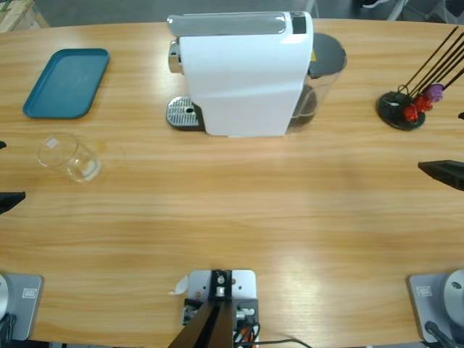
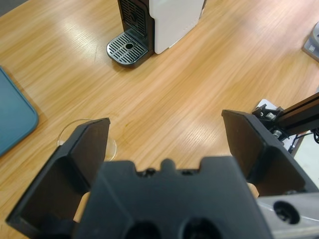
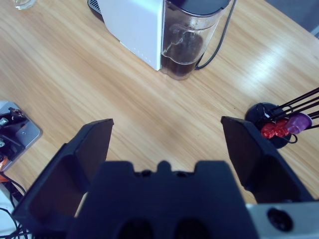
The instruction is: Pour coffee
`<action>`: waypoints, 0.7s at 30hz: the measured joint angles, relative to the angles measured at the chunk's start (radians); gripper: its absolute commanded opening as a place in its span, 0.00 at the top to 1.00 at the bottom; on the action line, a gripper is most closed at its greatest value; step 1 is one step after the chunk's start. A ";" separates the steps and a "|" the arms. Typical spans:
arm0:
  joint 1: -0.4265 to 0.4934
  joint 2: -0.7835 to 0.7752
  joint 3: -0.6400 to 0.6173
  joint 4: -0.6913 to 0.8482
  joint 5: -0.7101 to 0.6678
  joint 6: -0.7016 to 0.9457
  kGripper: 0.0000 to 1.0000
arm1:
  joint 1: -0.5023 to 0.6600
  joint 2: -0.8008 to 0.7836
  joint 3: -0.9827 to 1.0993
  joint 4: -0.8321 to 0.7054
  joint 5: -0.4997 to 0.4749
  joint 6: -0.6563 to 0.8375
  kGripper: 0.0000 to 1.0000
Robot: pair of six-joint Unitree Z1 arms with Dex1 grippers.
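Observation:
A clear glass tumbler stands on the table's left side, looking empty; no coffee is in view. The white coffee machine stands at the back middle, its drip tray pointing left. My left gripper shows only its black tips at the left edge, below and left of the tumbler. In the left wrist view this gripper is open and holds nothing, and the tumbler sits partly behind one jaw. At the right edge, my right gripper is also open and holds nothing.
A teal tray lies at the back left. A black capsule stand with red and purple capsules sits at the back right. The machine's clear water tank with a dark lid faces the right gripper. Bare wood stretches across the middle and front.

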 measured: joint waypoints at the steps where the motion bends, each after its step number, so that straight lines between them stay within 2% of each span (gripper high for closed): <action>1: 0.000 0.002 0.000 0.000 0.000 0.000 0.02 | 0.000 0.000 0.000 0.000 0.000 0.000 0.04; 21: 0.000 0.037 -0.002 -0.015 0.000 -0.006 0.00 | 0.000 0.000 0.000 0.000 0.000 0.000 0.04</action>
